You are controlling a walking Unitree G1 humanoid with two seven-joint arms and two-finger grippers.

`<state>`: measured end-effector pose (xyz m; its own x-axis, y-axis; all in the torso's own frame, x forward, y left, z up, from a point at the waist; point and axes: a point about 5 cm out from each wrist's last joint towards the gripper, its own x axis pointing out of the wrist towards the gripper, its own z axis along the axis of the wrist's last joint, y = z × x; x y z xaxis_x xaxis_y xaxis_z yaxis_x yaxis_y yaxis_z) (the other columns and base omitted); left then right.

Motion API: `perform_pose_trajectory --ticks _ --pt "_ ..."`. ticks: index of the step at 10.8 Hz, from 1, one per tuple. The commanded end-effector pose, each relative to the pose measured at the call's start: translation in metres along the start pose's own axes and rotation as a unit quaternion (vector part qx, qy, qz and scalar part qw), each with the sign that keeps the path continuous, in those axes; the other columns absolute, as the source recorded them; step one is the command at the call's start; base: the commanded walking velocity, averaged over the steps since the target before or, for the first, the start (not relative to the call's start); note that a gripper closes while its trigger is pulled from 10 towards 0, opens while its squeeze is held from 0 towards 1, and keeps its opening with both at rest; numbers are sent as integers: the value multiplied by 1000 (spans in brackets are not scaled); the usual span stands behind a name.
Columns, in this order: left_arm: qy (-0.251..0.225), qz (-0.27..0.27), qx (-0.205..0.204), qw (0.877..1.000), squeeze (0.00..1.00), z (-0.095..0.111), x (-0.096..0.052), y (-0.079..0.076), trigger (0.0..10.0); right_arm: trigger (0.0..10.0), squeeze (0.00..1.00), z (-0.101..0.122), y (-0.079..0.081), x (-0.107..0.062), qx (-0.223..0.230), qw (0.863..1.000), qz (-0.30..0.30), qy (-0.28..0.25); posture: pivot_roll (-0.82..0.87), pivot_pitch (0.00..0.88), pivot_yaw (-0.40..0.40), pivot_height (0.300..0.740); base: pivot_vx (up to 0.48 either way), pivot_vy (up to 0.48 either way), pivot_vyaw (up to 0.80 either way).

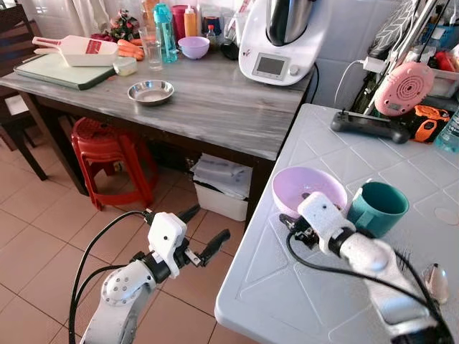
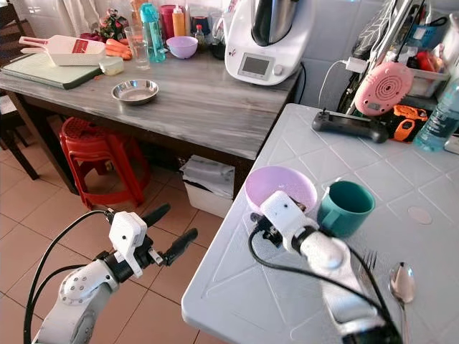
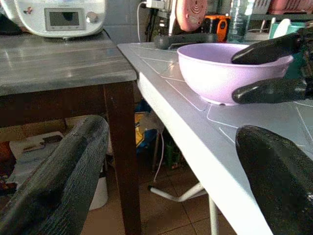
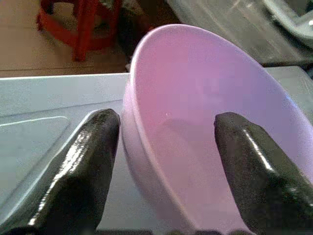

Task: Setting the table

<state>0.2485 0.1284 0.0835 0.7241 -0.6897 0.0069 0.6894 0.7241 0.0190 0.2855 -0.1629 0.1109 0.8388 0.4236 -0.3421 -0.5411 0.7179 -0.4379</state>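
Observation:
A lilac bowl (image 1: 305, 188) stands on the white table (image 1: 280, 287) near its left edge, with a teal mug (image 1: 376, 208) touching its right side. My right gripper (image 4: 166, 120) is open astride the bowl's near rim, one finger (image 4: 93, 161) outside the wall and the other (image 4: 254, 166) inside. My left gripper (image 1: 213, 221) hangs open over the tiled floor, left of the white table, holding nothing. A fork (image 2: 368, 259) and a spoon (image 2: 402, 283) lie on the table to the right of my right arm.
A wooden counter (image 1: 215, 107) behind carries a steel dish (image 1: 150, 92), a white kitchen machine (image 1: 280, 43), bottles and a cutting board. Beneath it stand a red stool (image 1: 107, 154) and a white box (image 1: 222, 190). A black controller (image 1: 369, 127) lies at the white table's back.

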Motion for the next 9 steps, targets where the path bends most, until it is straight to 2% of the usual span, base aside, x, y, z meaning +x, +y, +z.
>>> perform_pose_trajectory --ticks 1,5,6,8,9 --pt "5 -3 1 1000 0 -2 0 0 10000 0 0 3 -4 0 -4 1000 11 5 36 4 -27 740 0 0 0" --pt "9 -8 0 1000 0 -2 -1 -1 10000 0 0 4 -7 -5 -1 999 43 27 36 7 -27 740 0 0 0" --pt "-4 -14 -3 1000 0 0 0 -1 10000 0 0 5 -8 -5 -25 998 48 30 38 6 -24 740 0 0 0" --pt "-10 -19 -5 1000 0 1 0 -2 10000 0 0 9 -10 -7 -24 998 46 30 38 6 -24 740 0 0 0" --pt "-23 -27 -10 999 0 4 0 -3 10000 0 0 11 -10 -9 -52 997 55 25 41 8 -26 740 0 0 0"
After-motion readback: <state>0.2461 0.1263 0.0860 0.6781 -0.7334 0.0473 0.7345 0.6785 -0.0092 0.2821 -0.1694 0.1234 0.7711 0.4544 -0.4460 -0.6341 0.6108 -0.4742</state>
